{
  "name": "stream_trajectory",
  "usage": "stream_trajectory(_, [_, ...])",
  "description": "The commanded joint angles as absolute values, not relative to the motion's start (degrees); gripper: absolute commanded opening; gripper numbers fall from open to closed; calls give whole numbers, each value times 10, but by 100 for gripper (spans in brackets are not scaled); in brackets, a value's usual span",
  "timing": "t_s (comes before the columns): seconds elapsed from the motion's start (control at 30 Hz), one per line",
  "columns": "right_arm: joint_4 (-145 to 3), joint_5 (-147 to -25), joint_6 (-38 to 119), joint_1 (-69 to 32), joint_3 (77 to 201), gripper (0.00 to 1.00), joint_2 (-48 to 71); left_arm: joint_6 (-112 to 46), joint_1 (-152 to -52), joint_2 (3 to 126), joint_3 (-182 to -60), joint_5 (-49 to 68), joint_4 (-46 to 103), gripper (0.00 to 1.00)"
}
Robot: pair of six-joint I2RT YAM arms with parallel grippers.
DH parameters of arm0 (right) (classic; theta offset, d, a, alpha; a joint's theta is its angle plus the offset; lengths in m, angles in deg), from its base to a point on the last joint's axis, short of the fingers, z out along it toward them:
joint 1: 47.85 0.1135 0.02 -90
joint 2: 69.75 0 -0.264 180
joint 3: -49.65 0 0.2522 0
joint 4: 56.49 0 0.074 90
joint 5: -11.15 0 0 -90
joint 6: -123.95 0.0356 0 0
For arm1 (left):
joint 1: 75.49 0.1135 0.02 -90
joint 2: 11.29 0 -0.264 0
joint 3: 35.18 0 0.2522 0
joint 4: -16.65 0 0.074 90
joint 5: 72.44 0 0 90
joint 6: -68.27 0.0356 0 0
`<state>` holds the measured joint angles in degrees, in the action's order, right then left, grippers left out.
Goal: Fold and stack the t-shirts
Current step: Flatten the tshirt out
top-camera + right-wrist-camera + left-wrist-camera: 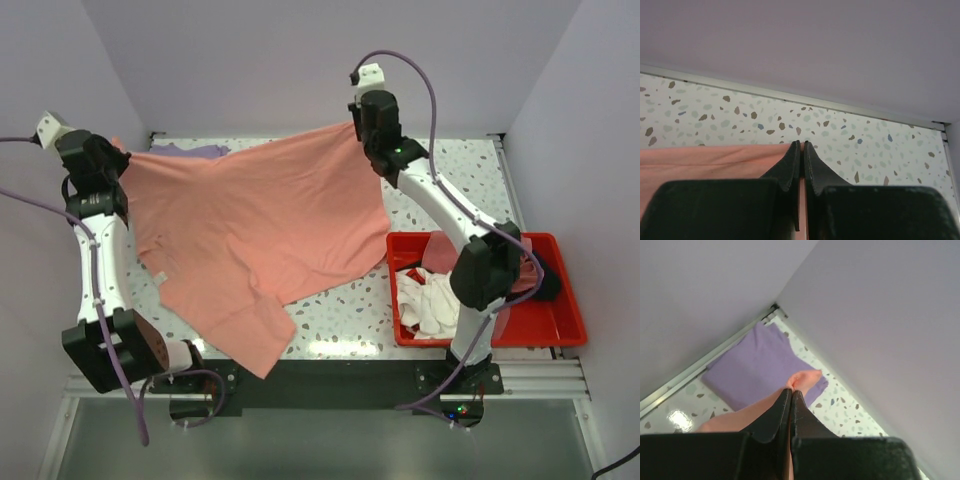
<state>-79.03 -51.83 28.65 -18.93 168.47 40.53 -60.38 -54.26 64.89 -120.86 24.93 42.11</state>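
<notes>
A large salmon-pink t-shirt (255,225) hangs stretched between both arms above the speckled table, its lower part trailing over the near edge. My left gripper (118,152) is shut on its far-left corner; a bit of pink cloth (805,378) sticks out past the black fingertips (790,395). My right gripper (358,128) is shut on the far-right corner, with the pink hem (715,160) running left from the fingers (796,150). A folded lavender-purple t-shirt (757,367) lies flat in the far-left corner (190,151), under the pink one. More t-shirts, white and pink (425,300), sit in the bin.
A red plastic bin (555,325) stands at the right near edge of the table, partly behind the right arm's elbow (487,268). Grey walls close in the table at the back and both sides (790,45). Speckled tabletop (455,180) shows at the far right.
</notes>
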Motion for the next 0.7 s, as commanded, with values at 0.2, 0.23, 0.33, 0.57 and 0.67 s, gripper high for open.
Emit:
stream_trajectory(0.2, [-861, -531, 277, -193, 1705, 0, 181, -560, -543, 493, -1351, 240, 377, 0])
stream_trajectory(0.23, [-874, -536, 281, -193, 1712, 0, 166, -557, -543, 482, -1359, 248, 379, 0])
stream_trajectory(0.33, [-913, -572, 289, -192, 1720, 0, 102, -540, -543, 447, -1417, 276, 393, 0])
stream_trajectory(0.57, [-1008, -684, 325, -192, 1773, 0, -11, -457, -610, 424, -1577, 335, 431, 0])
stream_trajectory(0.67, [-1032, -734, 335, -193, 1786, 0, -46, -426, -629, 412, -1635, 366, 435, 0])
